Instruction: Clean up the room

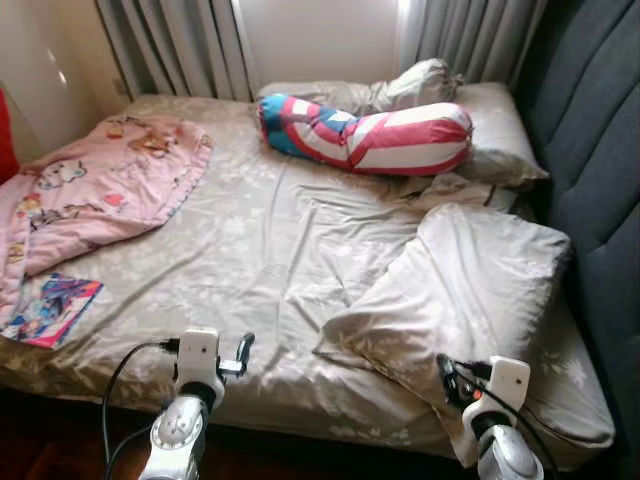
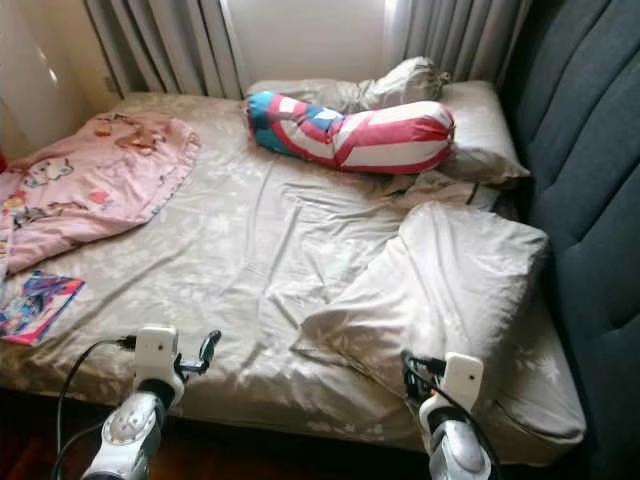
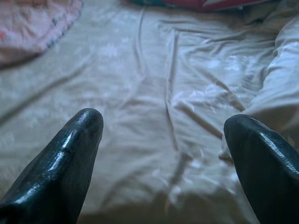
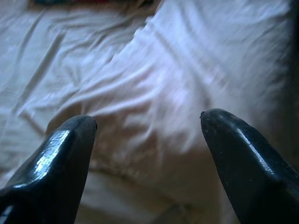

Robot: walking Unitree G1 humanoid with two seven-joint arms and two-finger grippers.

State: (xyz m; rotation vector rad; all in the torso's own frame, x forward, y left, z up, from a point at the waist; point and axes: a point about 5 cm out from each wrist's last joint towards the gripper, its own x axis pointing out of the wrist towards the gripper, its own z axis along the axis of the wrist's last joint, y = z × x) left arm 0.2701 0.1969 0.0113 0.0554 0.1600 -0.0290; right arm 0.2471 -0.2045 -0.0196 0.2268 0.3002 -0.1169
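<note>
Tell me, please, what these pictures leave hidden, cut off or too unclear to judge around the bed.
- Book: cover artwork too small to read in the eye views.
- Pink blanket: its left part is cut off by the picture edge.
- Rear pillow: partly hidden behind the striped bolster.
- Mattress under the near pillow: covered by it.
- Left gripper and right gripper: open; no contact with the bedding.

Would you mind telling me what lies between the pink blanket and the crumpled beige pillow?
Just wrinkled bedsheet, seen from the left eye, separates the pink blanket and beige pillow.
</note>
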